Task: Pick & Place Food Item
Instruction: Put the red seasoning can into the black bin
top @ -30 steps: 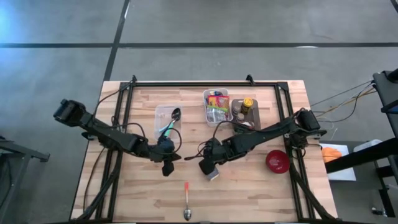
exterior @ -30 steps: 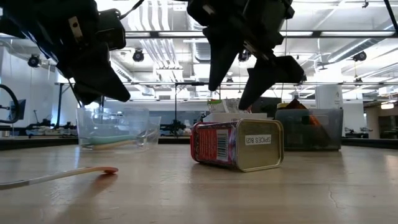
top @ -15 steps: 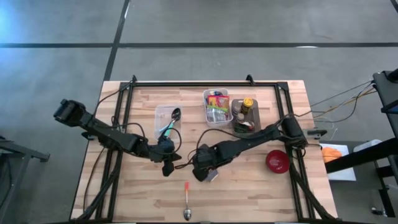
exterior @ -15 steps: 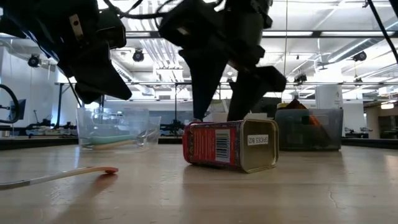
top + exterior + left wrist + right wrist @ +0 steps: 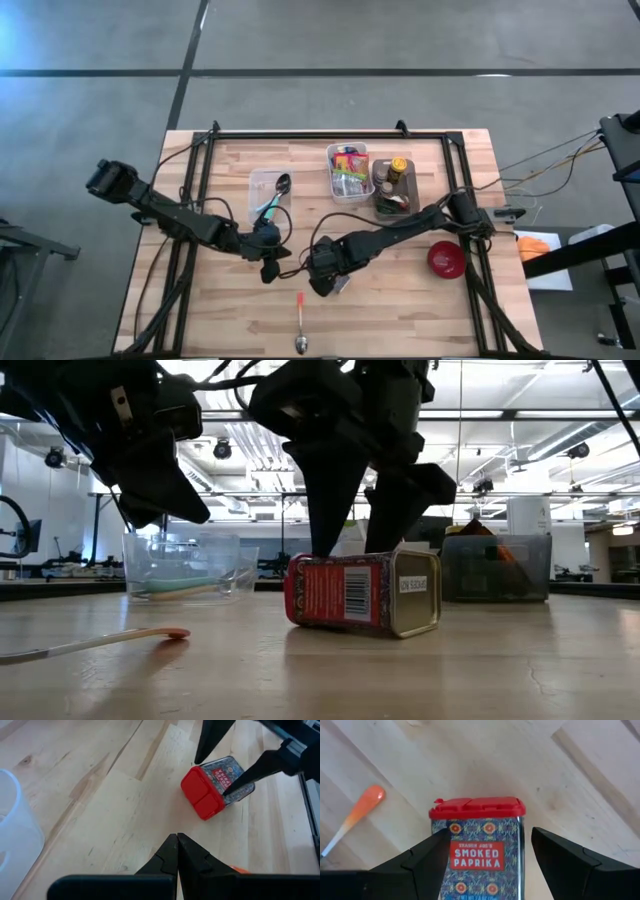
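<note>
Paprika tin lies on its side mid-table | my right gripper has moved in, fingers now open astride it, no grip | left gripper closed, empty | close next.

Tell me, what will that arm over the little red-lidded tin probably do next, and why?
Probably close its fingers. The right gripper stands open with a finger on each side of the paprika tin, which lies on its side on the table, not yet gripped.
</note>
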Robot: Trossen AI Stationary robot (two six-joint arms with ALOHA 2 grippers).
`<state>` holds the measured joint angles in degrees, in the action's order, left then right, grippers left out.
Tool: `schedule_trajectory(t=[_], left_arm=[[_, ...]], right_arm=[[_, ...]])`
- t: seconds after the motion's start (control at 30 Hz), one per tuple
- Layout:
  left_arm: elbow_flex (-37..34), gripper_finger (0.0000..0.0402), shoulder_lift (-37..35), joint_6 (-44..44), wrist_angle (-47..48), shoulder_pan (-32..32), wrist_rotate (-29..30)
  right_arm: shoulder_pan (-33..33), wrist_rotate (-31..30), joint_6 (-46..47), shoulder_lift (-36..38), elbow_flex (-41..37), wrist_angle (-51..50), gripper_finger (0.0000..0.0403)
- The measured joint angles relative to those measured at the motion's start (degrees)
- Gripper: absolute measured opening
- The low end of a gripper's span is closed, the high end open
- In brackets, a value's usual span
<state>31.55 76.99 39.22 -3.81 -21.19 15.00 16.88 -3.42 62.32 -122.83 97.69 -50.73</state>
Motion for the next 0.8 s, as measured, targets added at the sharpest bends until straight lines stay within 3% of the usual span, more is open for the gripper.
schedule_trajectory(t=[0.57, 0.8], left_arm=[[0.0, 0.0004, 0.0, 0.0, 0.4, 0.0, 0.0], [0.0, 0.0004, 0.0, 0.0, 0.4, 0.0, 0.0]], right_arm=[[0.3, 0.5, -9.7, 0.5, 0.8, 2.4, 0.0277], [0.7, 4.1, -11.8, 0.5, 0.8, 3.7, 0.0358]])
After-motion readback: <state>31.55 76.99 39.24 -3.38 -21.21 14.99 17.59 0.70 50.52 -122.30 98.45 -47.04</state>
